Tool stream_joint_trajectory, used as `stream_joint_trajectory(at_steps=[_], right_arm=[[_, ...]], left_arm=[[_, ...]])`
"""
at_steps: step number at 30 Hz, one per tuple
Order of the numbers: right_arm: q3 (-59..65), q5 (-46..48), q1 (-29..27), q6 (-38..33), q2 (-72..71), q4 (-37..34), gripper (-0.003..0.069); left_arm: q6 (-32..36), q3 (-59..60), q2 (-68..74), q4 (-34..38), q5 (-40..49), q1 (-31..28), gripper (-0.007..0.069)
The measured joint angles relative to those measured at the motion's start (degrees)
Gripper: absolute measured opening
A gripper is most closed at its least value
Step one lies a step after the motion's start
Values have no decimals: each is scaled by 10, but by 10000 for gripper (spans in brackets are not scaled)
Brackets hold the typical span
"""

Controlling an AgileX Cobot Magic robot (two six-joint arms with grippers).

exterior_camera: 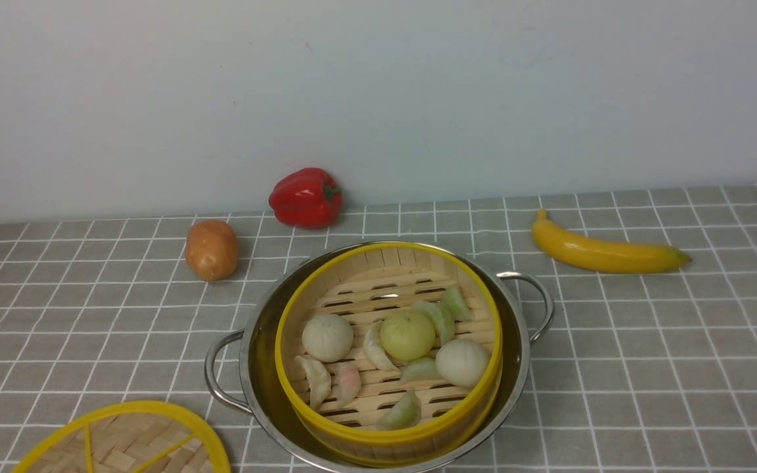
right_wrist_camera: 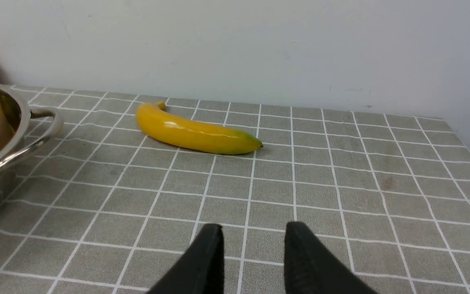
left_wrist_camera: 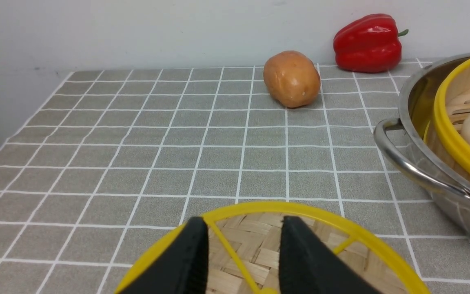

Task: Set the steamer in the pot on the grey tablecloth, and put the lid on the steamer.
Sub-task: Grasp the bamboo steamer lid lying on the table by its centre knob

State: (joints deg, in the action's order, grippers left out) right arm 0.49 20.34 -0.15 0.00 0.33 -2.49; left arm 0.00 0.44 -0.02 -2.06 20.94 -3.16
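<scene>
The steamer (exterior_camera: 385, 289), a bamboo basket with a yellow rim holding dumplings and buns, sits inside the steel pot (exterior_camera: 257, 368) on the grey tablecloth (exterior_camera: 648, 361). Flat on the cloth at the front left, apart from the pot, lies the woven lid (exterior_camera: 125, 440). In the left wrist view my left gripper (left_wrist_camera: 244, 222) hangs well above the table, open, with a yellow spoke of the lid showing between its fingers. My right gripper (right_wrist_camera: 254, 226) is open over bare cloth to the right of the pot (right_wrist_camera: 10, 110), with nothing between its fingers. Neither gripper shows in the front view.
A red pepper (exterior_camera: 305, 197) and a potato (exterior_camera: 211, 249) lie behind the pot at the left. A banana (exterior_camera: 605, 253) lies at the back right. A pale wall closes off the back, and the cloth's left edge runs far to the left of the potato.
</scene>
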Motion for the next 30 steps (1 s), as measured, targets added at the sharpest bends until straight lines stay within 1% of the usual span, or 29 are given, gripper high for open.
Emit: stream_joint_trajectory(at_steps=[9,13,14,15,16,20,23,25,27,29,30], right_arm=[[0,0,0,0,0,0,240],[0,0,0,0,0,0,240],[0,0,0,0,0,0,240],[0,0,0,0,0,0,240],[0,0,0,0,0,0,240],[0,0,0,0,0,0,240],[0,0,0,0,0,0,240],[0,-1,0,0,0,-1,240],[0,-1,0,0,0,-1,240],[0,-1,0,0,0,-1,240],[0,-1,0,0,0,-1,240]], left_arm=[[0,0,0,0,0,0,243],[-6,0,0,9,-20,0,243],[-28,0,0,49,-39,0,243],[-32,0,0,49,-42,0,243],[-62,0,0,107,-56,0,243],[-107,0,0,230,-93,0,243],[-113,0,0,255,-112,0,243],[-115,0,0,291,-143,0,243],[-111,-2,0,296,-147,0,243],[-100,-16,0,297,-135,0,243],[-83,-40,-1,297,-113,0,243]])
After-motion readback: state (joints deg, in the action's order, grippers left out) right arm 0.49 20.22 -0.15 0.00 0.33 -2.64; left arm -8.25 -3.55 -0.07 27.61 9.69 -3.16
